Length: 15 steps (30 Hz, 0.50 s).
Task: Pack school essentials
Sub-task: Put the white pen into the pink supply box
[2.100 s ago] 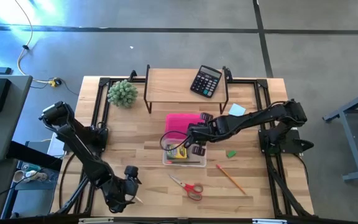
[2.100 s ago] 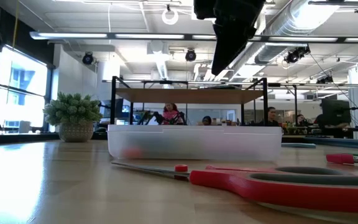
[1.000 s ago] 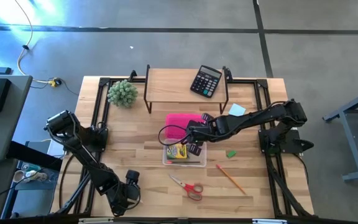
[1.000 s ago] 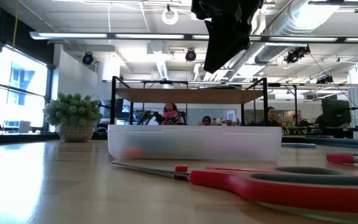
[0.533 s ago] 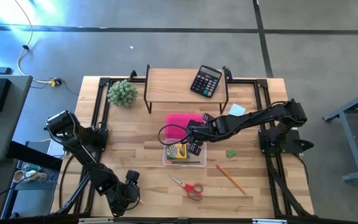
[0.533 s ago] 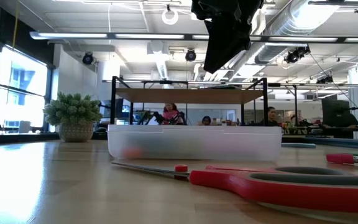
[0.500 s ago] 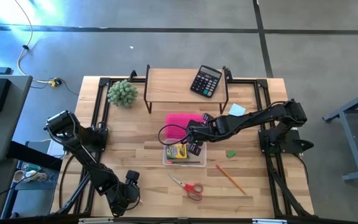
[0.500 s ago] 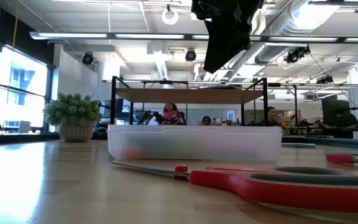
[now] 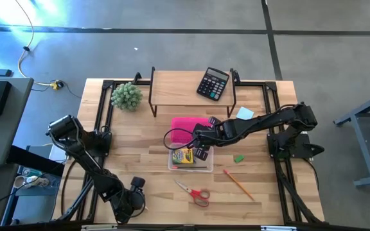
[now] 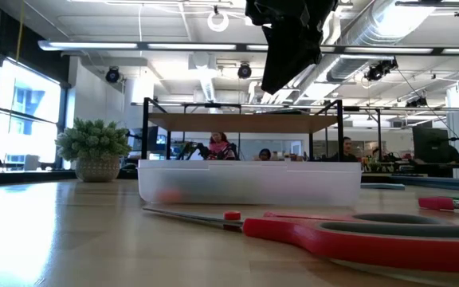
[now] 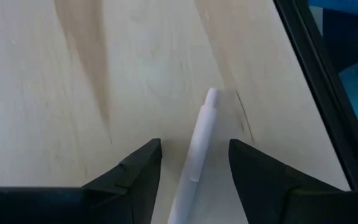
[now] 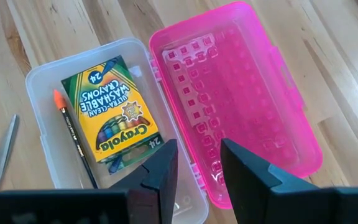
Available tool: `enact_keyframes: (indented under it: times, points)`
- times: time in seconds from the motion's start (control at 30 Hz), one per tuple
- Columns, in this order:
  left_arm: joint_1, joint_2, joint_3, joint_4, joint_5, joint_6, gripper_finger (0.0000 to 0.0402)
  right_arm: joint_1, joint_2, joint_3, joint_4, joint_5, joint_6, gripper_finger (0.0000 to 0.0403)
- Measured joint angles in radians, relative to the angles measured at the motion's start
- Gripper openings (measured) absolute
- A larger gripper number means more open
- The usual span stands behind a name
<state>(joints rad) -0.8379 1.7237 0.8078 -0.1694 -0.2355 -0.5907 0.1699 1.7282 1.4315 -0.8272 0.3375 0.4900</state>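
The right gripper (image 9: pixel 201 146), fingers spread, is being held above the clear box (image 12: pixel 48 93), in which the crayon box (image 12: pixel 112 113) is lying. The left gripper (image 11: pixel 193 163) is being held low at the table's (image 9: pixel 262 192) near edge, fingers spread around the white stick (image 11: pixel 196 155), not pinching it.

An open-plan lab or workshop: exposed ceiling ducts (image 10: pixel 389 32) and strip lights at twelve o'clock, distant people at workstations (image 10: pixel 349 147), polished concrete floor (image 9: pixel 172 45) around the metal-framed wooden table (image 9: pixel 140 160).
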Motion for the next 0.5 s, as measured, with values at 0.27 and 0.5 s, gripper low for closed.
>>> enact_keyframes:
  times: [0.27, 0.5]
  points:
    - [0.001, 0.000, 0.000, 0.009, 0.000, 0.000, 0.0154, 0.000, 0.000, 0.000, 0.000, 0.000, 0.003, 0.0114]
    - [0.001, 0.000, 0.000, 0.008, 0.009, 0.002, 0.0093, 0.000, 0.000, 0.000, 0.000, 0.000, 0.000, 0.0114]
